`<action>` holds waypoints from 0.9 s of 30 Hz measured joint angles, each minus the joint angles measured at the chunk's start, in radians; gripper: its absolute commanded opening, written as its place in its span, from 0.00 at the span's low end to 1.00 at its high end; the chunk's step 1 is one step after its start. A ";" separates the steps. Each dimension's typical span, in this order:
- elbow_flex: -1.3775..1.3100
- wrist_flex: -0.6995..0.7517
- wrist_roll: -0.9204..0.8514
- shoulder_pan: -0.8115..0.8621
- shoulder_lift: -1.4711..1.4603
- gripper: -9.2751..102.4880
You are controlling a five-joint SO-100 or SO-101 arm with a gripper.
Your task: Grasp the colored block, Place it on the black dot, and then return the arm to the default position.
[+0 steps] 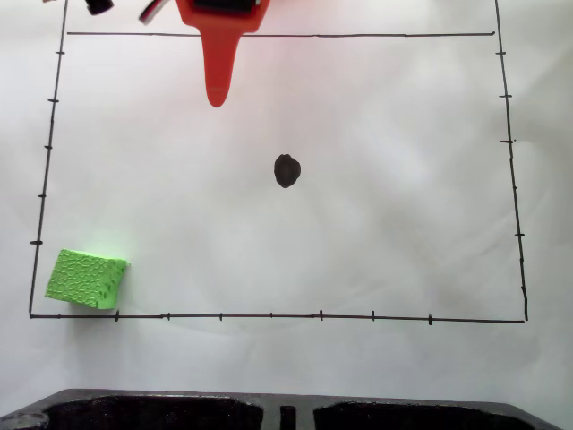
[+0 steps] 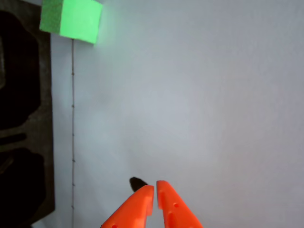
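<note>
Green colored block (image 1: 86, 279) sat in the lower-left corner of the ruled frame in the fixed view, just inside the border lines, well apart from the black dot (image 1: 286, 170) near the sheet's middle; grasp step judged not yet begun. Orange pincer (image 2: 155, 190) hung over bare white worktop (image 1: 403, 224), tips nearly together with only a thin slit, holding nothing; the next move likely called for opening wide and reaching toward the block's corner.

In the wrist view the claw (image 2: 155, 190) hides part of the black dot (image 2: 137, 183). The picture's top edge cuts off the green block (image 2: 71, 20).
</note>
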 measured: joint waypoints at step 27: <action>0.000 -0.057 -0.074 -0.044 -0.029 0.08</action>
